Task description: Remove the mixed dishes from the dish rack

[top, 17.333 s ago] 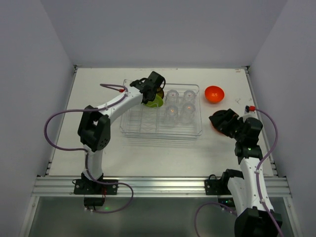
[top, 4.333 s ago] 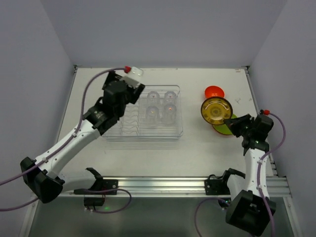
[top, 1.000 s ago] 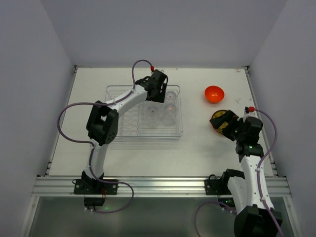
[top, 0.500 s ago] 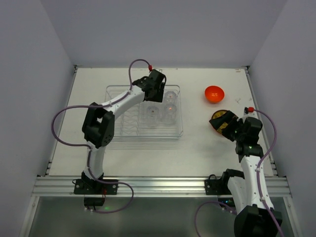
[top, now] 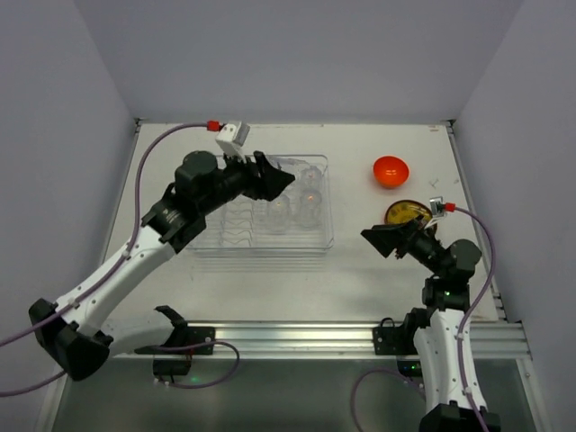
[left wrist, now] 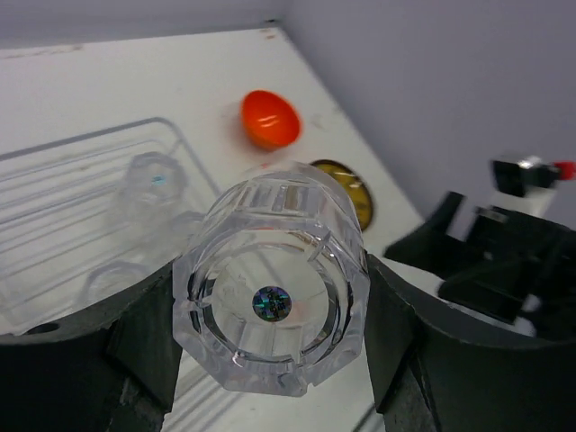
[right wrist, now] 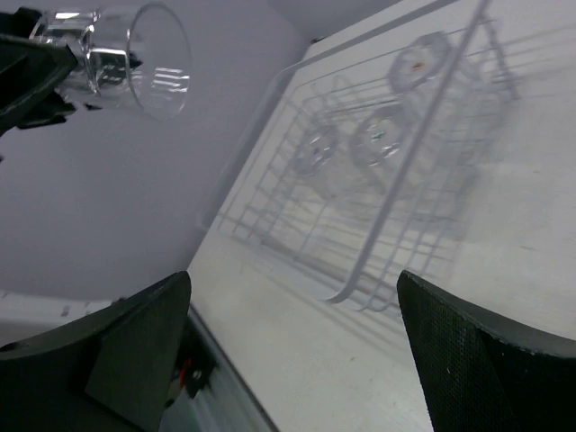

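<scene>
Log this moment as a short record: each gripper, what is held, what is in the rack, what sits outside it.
left gripper: shut on a clear glass, held in the air on its side
right gripper: open, nothing between the fingers
dish rack: three glasses inside
outside the rack: orange bowl and yellow patterned plate on the table, to the right of the rack

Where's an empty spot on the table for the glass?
Bare table lies along the near side of the dish rack, and between rack and orange bowl. Crowded: around the bowl, yellow plate and right gripper.
</scene>
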`<state>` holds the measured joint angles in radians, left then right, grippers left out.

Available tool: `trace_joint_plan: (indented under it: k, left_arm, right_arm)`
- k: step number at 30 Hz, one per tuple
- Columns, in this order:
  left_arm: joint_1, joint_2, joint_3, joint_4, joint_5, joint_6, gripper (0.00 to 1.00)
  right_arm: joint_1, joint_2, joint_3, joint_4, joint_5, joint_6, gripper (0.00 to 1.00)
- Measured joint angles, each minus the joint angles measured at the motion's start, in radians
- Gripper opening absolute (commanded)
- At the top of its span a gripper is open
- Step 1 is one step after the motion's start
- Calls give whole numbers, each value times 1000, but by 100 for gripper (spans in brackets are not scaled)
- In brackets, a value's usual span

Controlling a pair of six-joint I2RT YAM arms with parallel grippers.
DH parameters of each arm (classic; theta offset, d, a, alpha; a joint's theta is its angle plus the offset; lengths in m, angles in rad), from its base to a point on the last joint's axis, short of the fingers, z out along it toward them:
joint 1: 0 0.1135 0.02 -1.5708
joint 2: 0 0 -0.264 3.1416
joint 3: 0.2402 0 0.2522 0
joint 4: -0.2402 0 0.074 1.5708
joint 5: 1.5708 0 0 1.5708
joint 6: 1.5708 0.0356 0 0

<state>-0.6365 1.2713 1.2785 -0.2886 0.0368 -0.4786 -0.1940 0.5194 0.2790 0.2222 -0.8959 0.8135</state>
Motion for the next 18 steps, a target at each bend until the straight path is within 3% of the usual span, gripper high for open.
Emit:
trace_joint_plan:
  k: [4,7,11,18]
  left_arm:
    - [-10,-266,-308,345,280,-149,0]
    - [-16,-320,-471,608,401,-300,0]
    - [-40,-272,-616,853,452,-476,0]
    - [-136,-235,-726,1057,415,-635,0]
  right_arm:
    - [41,-106,0,189,-159,143,95]
    - [114,-150,73,209,-201,169,88]
    - [198,-155,160,184,-215,173,81]
    - [314,-129,261,38,-169,127,75]
